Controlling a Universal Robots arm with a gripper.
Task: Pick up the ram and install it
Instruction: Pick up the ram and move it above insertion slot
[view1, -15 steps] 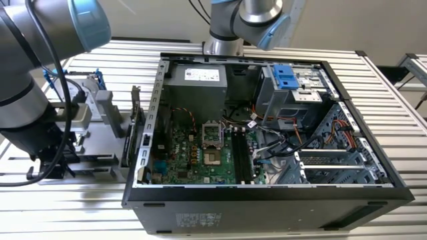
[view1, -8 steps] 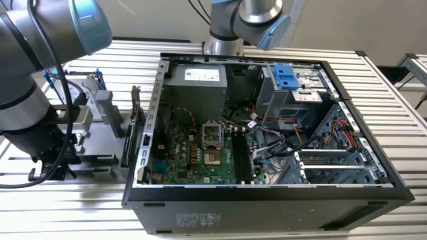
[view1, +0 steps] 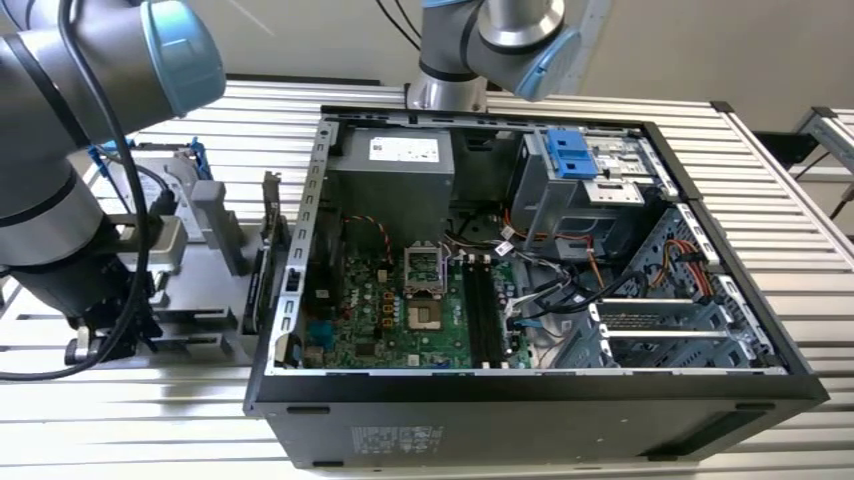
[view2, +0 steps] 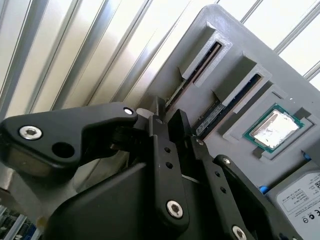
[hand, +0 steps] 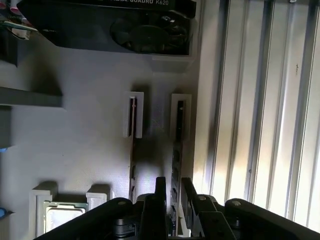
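Work is gathered at the exterior view's left, where the arm (view1: 67, 200) reaches down over a grey holder (view1: 214, 215) standing on the slatted table (view1: 134, 420). In the first wrist view the gripper (hand: 173, 182) sits astride one end of the ram (hand: 177, 155), which stands on edge in the holder's outer slot, just beside the holder's rim. I cannot tell whether the gripper is clamped on the stick or merely around it. A second stick (hand: 132, 150) stands in the neighbouring slot. A processor chip (view2: 274, 127) lies flat in its own recess nearby, and a graphics card (hand: 125, 25) sits further along the holder. Moving toward the exterior view's right, the open computer case (view1: 534, 390) lies on its side with the motherboard (view1: 387, 310) facing up. Its long black memory slots (view1: 483, 310) run beside the processor socket, and I see no stick standing in them, so the install is not yet done. Further right sits a drive cage with a blue latch (view1: 581, 155). The ram looks light, thin and stiff, but probably fragile. It is likely best held across its two flat faces near the top edge, clear of the contact edge, and kept square so that it neither bends nor twists in the slot.
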